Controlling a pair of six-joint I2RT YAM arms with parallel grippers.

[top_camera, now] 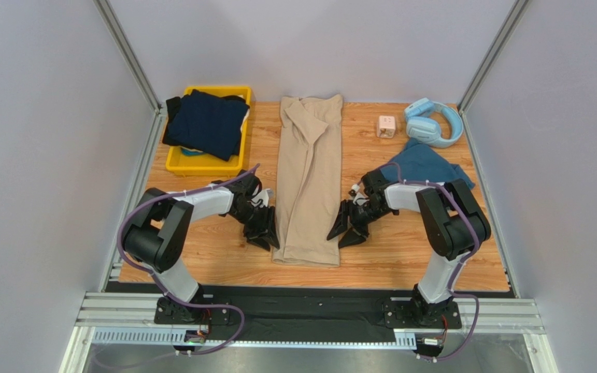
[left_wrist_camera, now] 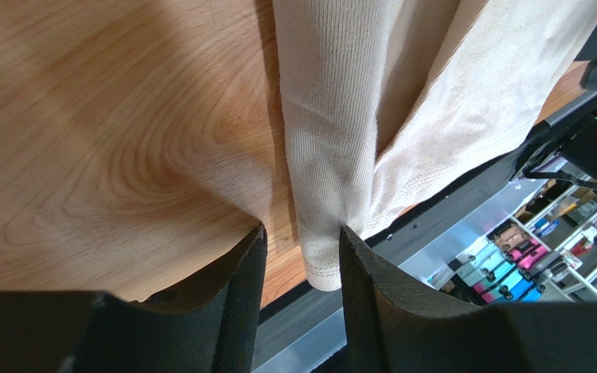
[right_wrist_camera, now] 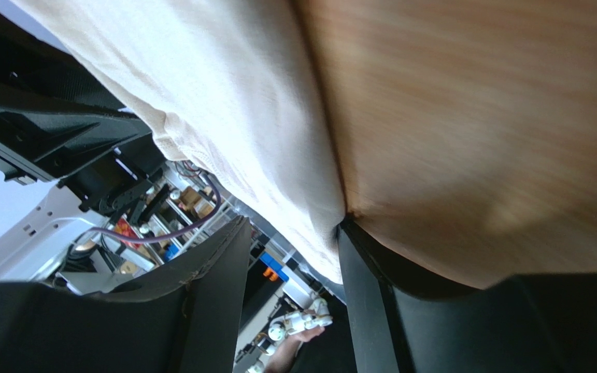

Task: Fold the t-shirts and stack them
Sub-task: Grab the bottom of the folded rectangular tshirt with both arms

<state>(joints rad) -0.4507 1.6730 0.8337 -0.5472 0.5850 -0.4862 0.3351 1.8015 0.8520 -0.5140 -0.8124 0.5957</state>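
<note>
Nearest me, both grippers sit low on the wooden counter [top_camera: 200, 260], flanking the near end of the beige t-shirt [top_camera: 309, 179]. The left gripper [top_camera: 265, 233] is on the shirt's 9 o'clock side and the right gripper [top_camera: 346, 233] on its 3 o'clock side.

In my left wrist view the fingers [left_wrist_camera: 239, 287] stand a narrow gap apart. The shirt's stitched hem corner lies in that gap. It is close against one finger, with a sliver of counter showing beside the other, so nothing is pinched.

My right wrist view is blurred. Its fingers [right_wrist_camera: 216, 295] are also a narrow gap apart. The shirt's edge runs down to the finger on the counter side, and the rest of the gap is unfilled.

The beige shirt is folded lengthwise into a long strip. It runs from 6 o'clock to 12 o'clock through the middle of the counter, collar end far from me.

Further out at 2 o'clock, the teal-blue t-shirt [top_camera: 426, 167] lies rumpled, partly hidden behind the right arm. At 10 o'clock a yellow bin [top_camera: 200, 165] holds the dark navy t-shirt [top_camera: 204, 120], which spills over its rim. Farthest, at 1 o'clock, a small cube [top_camera: 387, 127] sits just beside the light-blue headphones [top_camera: 434, 124].
</note>
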